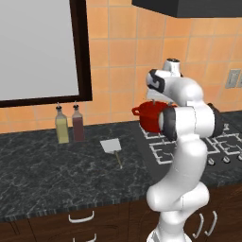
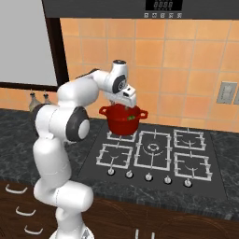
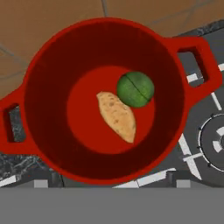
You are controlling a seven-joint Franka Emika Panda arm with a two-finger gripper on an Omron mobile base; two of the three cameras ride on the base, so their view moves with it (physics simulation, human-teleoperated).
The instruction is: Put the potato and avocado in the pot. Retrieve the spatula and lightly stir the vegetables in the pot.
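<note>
A kitchen wall of orange tiles (image 2: 186, 70) stands behind a dark marbled counter (image 1: 56, 179). A large window with a dark frame (image 1: 84, 52) fills the upper left of the left base view. A black stovetop (image 2: 154, 156) with white burner grates and a row of knobs along its front edge is set into the counter. The white robot arm (image 1: 186, 156) rises in front of the counter and reaches over the stove's back left burner.

On that burner sits the pot (image 2: 122, 120), glossy red with a loop handle on each side. The arm's hand hangs just above the pot's rim. The fingers (image 2: 122, 108) are hard to make out in the base views, and the hand view, looking straight down into the pot, shows nothing held between them; they appear released.

Inside the pot, on its red floor, lie two vegetables. The potato (image 3: 117, 116) is a tan, speckled, pointed oval near the centre. The avocado (image 3: 135, 89) is a round green ball with a dark seam across it, touching the potato's upper end.

On the counter to the left of the stove, well apart from the pot, lies the spatula (image 1: 112, 149), its pale square blade flat and its thin tan handle pointing towards the counter's front edge. Further left, near the wall, two bottles stand side by side: a yellowish bottle (image 1: 62, 125) and a dark red bottle (image 1: 78, 124).
</note>
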